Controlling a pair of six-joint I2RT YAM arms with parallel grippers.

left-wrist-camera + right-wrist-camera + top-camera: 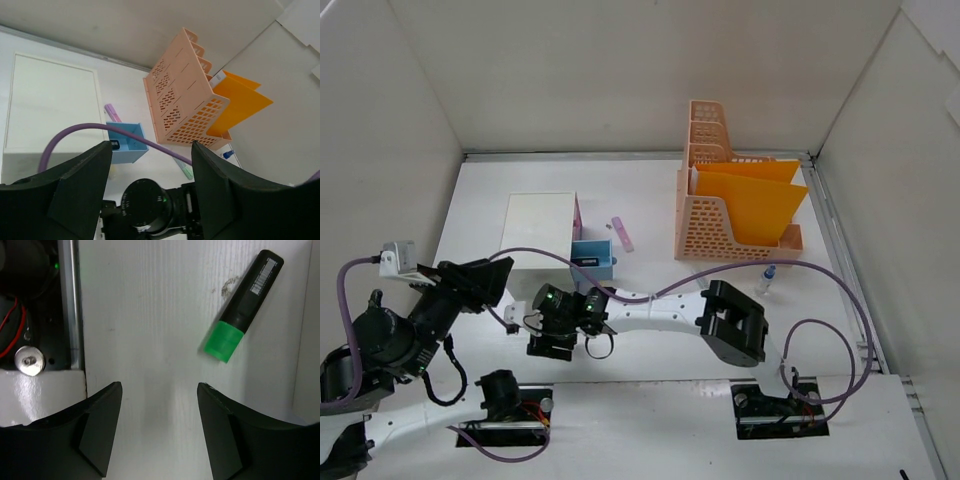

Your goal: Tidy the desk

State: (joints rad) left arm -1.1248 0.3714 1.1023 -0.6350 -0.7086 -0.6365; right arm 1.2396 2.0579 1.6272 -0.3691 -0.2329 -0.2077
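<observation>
The white desk (640,195) holds loose stationery. A black highlighter with a green cap (242,307) lies on it, ahead and to the right of my right gripper (159,387), which is open and empty just above the desk (150,315) by the near edge. In the top view my right gripper (548,348) points down in front of the drawer unit. My left gripper (482,285) is open and empty, raised left of it. In the left wrist view the left gripper (150,150) looks over the right wrist.
A white drawer unit (540,235) has its blue drawer (592,262) pulled open with a small black item inside. A pink pen (622,234), a peach file rack (705,215) with orange folders (750,200), a blue-capped bottle (766,280) and a green pen (183,167) are nearby.
</observation>
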